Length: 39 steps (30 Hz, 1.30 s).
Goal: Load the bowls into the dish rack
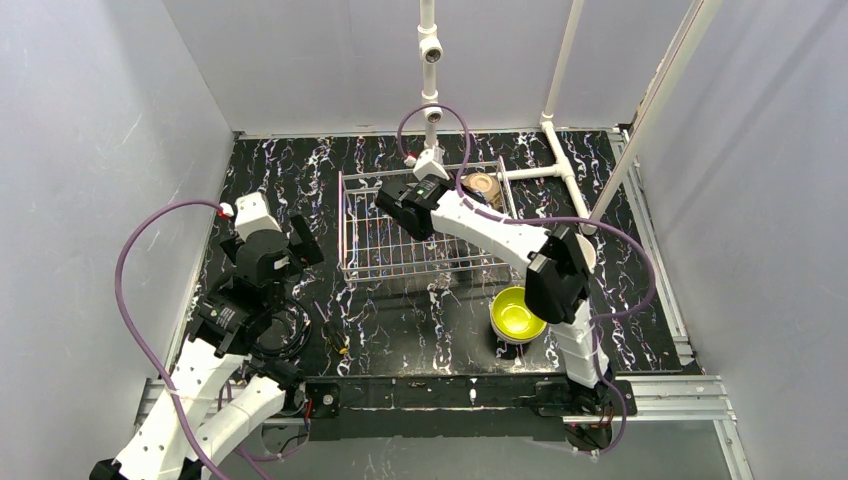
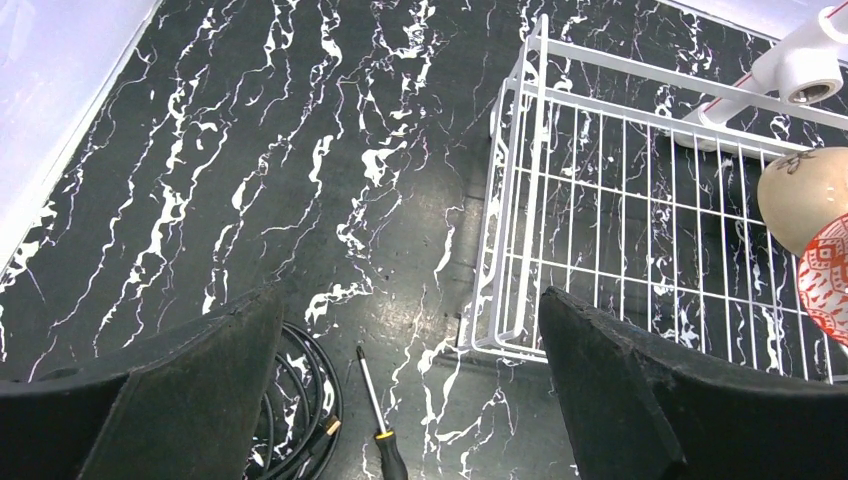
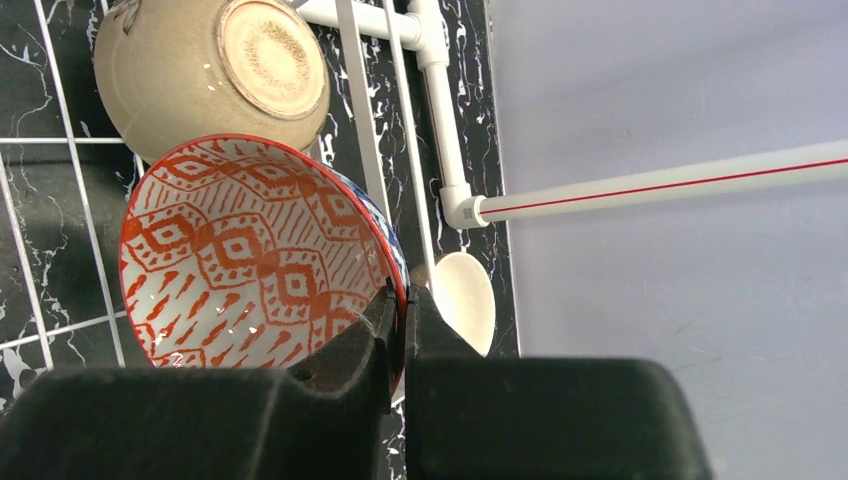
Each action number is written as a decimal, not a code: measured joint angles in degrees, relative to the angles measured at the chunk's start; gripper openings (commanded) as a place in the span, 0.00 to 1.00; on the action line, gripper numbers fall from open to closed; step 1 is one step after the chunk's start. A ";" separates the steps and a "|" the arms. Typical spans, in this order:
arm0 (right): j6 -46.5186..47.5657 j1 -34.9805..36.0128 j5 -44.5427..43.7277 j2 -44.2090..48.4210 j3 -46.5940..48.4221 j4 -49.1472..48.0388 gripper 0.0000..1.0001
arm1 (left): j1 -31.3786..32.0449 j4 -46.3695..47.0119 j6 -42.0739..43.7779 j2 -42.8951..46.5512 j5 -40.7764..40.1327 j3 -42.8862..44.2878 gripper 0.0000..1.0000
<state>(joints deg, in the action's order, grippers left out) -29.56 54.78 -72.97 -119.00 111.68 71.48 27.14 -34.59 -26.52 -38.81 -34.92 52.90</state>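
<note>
The white-wire dish rack [image 1: 375, 250] stands mid-table; it also shows in the left wrist view [image 2: 620, 210]. A tan bowl [image 3: 215, 70] leans on its side at the rack's far right end, foot ring showing; it is also in the top view [image 1: 483, 187]. My right gripper [image 3: 405, 295] is shut on the rim of an orange-patterned bowl [image 3: 250, 260] with a blue outside, held on edge right beside the tan bowl, inside the rack. A yellow-green bowl [image 1: 517, 313] sits on the table in front of the rack. My left gripper [image 2: 410, 390] is open and empty, left of the rack.
A cream-white bowl [image 3: 465, 300] lies outside the rack's right end. The white pipe frame [image 1: 560, 165] stands behind and to the right. A screwdriver [image 2: 380, 420] and a coiled black cable [image 2: 300, 400] lie under my left gripper. Grey walls enclose the table.
</note>
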 measured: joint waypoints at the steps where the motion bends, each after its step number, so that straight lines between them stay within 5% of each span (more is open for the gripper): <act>1: 0.02 -0.02 -0.04 -1.03 0.96 0.46 0.01 | 0.00 -0.26 0.00 0.15 -0.26 -0.11 0.98; 18: 2.16 -3.67 -1.55 -5.49 -0.17 5.03 0.01 | 0.00 -0.22 0.09 0.28 -0.83 -1.01 0.98; 39: 12.17 -4.83 -2.32 -5.49 -6.16 -2.29 0.01 | 0.00 -0.17 -0.11 -1.95 1.22 -1.01 0.98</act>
<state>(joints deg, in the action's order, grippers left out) -17.39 49.95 -75.29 -124.49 105.51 69.19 27.14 -34.76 -26.63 -40.75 -33.69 51.90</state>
